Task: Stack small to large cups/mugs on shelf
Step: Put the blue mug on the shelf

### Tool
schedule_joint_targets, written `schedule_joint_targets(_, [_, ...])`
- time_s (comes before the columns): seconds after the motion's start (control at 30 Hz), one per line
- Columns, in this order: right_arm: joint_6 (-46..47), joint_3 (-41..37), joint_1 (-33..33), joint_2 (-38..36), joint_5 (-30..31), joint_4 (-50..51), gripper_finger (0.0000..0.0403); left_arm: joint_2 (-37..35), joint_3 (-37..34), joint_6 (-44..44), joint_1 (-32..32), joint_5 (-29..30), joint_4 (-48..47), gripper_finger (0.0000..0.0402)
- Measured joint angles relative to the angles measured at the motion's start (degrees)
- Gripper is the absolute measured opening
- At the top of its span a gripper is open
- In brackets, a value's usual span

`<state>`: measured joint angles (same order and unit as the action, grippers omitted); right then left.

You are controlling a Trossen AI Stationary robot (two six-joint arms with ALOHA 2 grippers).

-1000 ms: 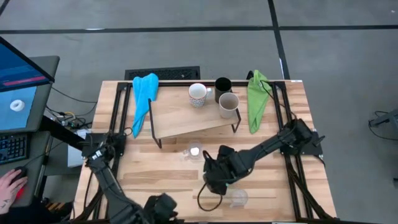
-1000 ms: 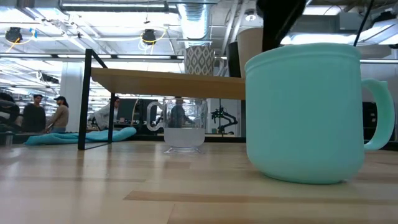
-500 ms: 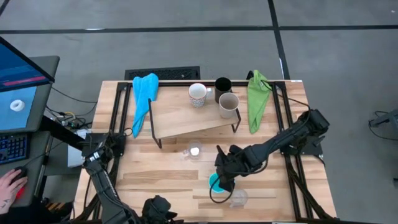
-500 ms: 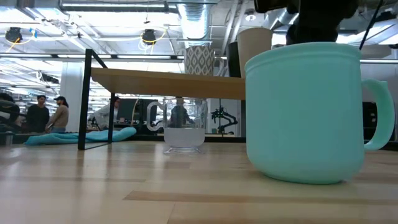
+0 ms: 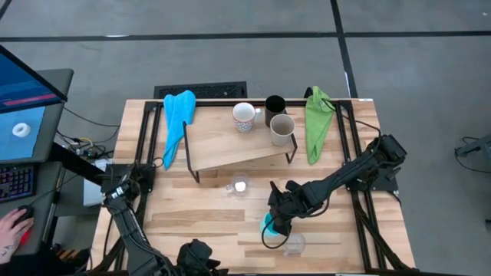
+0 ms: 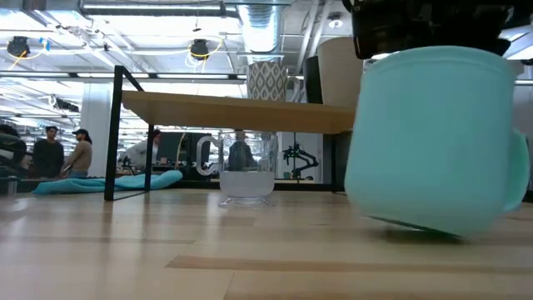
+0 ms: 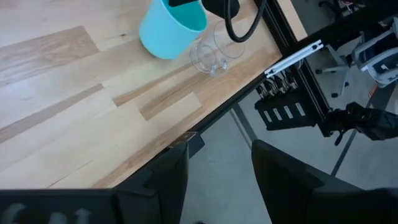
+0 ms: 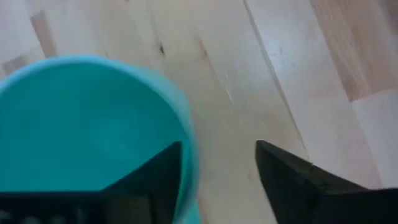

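My right tool (image 5: 270,222) straddles the rim of the turquoise mug (image 6: 433,137), which sits tilted on the desk (image 5: 192,218). A clear glass (image 5: 293,244) stands just beside it at the near edge — tight there. Another glass (image 5: 239,185) stands before the shelf (image 5: 222,146). The shelf's right end is crowded: white mug (image 5: 244,116), black cup (image 5: 275,106), beige mug (image 5: 281,128) — its left end lies bare.

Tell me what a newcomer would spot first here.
The turquoise mug fills the low view, tilted with one side of its base off the table, the right tool closing on its rim near the front edge. Behind it, the shelf holds a white mug, black cup and beige-grey mug.
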<state>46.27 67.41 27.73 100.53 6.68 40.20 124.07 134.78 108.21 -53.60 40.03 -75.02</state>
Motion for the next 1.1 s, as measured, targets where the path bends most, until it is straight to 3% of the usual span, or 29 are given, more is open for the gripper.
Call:
schedule_joint_targets(0.27, [-1.8,-0.1,0.0,-0.3,0.7,-0.9,0.0022,0.0,0.0,-0.2,0.9,0.0,0.0,0.0167])
schedule_joint_targets(0.47, [-4.9,3.6,1.3,-2.0,6.1,3.2,0.0011,0.0,0.0,-0.6,1.4,0.2,0.0,0.0167])
schedule_joint_targets(0.63, [-5.8,10.9,4.4,-6.6,18.8,14.1,0.0010,0.0,0.0,-1.1,1.4,1.2,0.0,0.0167])
schedule_joint_targets(0.8, [-5.8,19.2,8.2,-8.5,35.3,27.5,0.0010,0.0,0.0,-1.0,1.7,1.3,0.0,0.0167])
schedule_joint_targets(1.1, [-5.8,27.7,11.8,-8.5,51.6,39.4,0.0010,0.0,0.0,-1.0,2.2,1.3,0.0,0.0167])
